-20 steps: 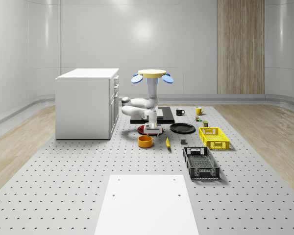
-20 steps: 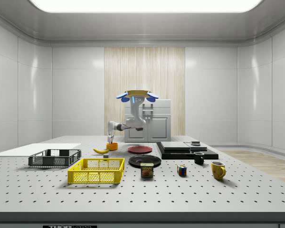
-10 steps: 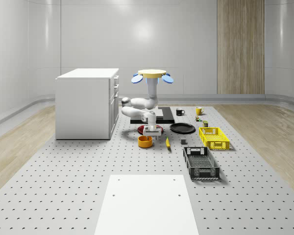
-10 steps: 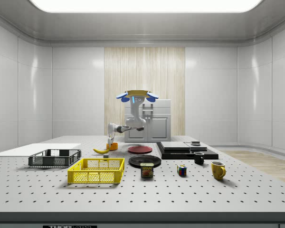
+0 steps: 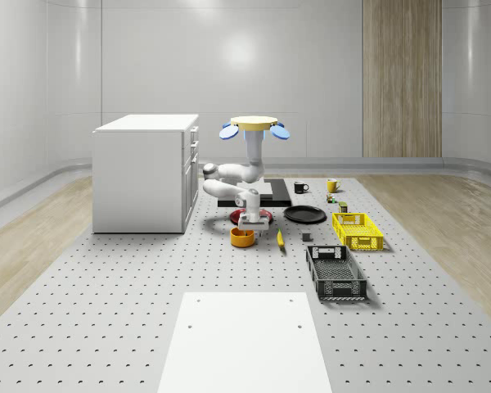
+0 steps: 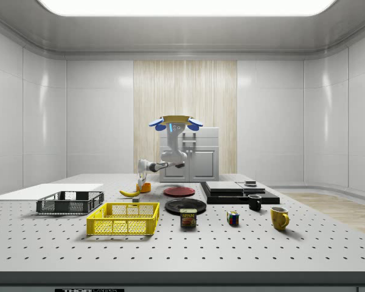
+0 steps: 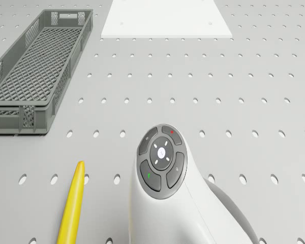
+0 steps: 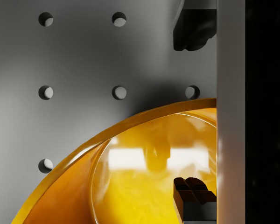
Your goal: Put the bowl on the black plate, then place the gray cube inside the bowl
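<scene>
Bowl (image 5: 242,237), orange, sits on the table (image 5: 147,278) just in front of the red plate (image 5: 239,215) and well to the whole-scene view's left of the black plate (image 5: 304,214), with the banana (image 5: 280,238) between. Over the last second the arm has lowered its wrist toward the bowl, and the fingers (image 8: 189,112) now straddle the rim, one pad (image 8: 191,30) outside the wall, the other (image 8: 192,191) inside, spread apart and gripping nothing yet. My judgement: the first step is about to become a rim grasp. The drone (image 5: 255,125) hovers over the red plate, unmoved. The table is a wide perforated board carrying a white cabinet, a yellow crate and a dark crate, within a pale walled room with a wood panel.
</scene>
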